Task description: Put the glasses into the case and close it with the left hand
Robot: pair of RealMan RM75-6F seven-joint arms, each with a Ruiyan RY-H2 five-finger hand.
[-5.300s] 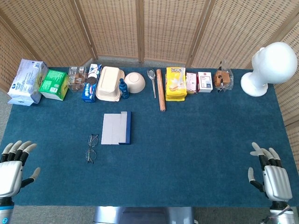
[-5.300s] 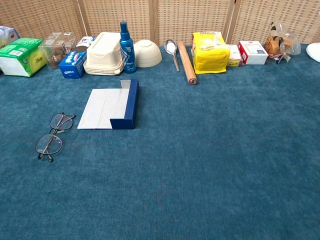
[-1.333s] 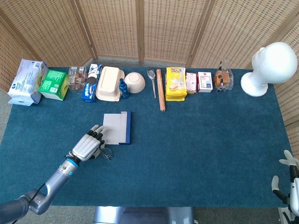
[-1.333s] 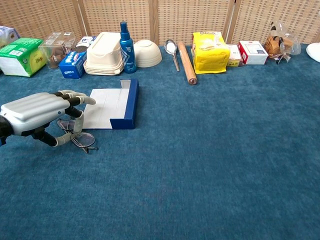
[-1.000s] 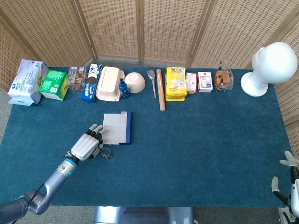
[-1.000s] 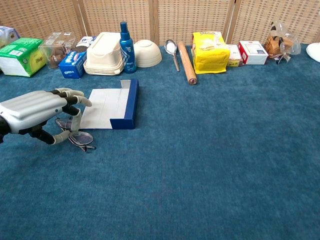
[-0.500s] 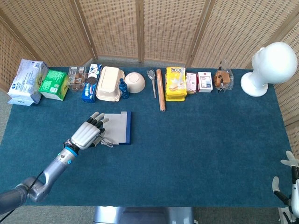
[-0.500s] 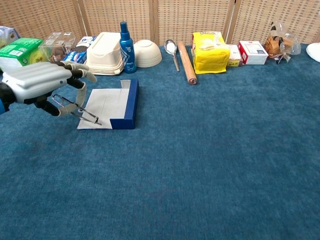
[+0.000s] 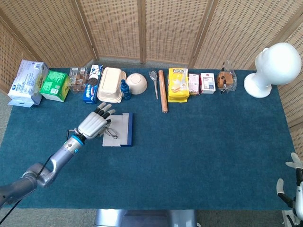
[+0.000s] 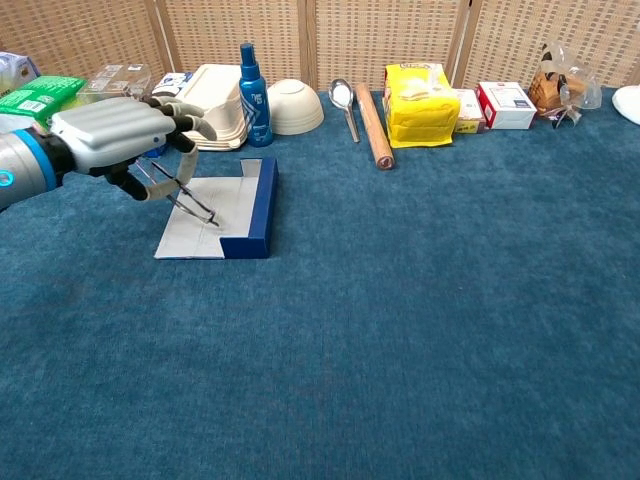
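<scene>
Now my left hand pinches the thin wire glasses in its fingers over the flat open case; a blue bottle and cream box stand behind on the napped surface.

The robot's left arm reaches forward from the lower left, its left hand raised palm-down with fingers curled, pinching the glasses. The right hand sits low at the frame's bottom-right corner, fingers spread.
</scene>
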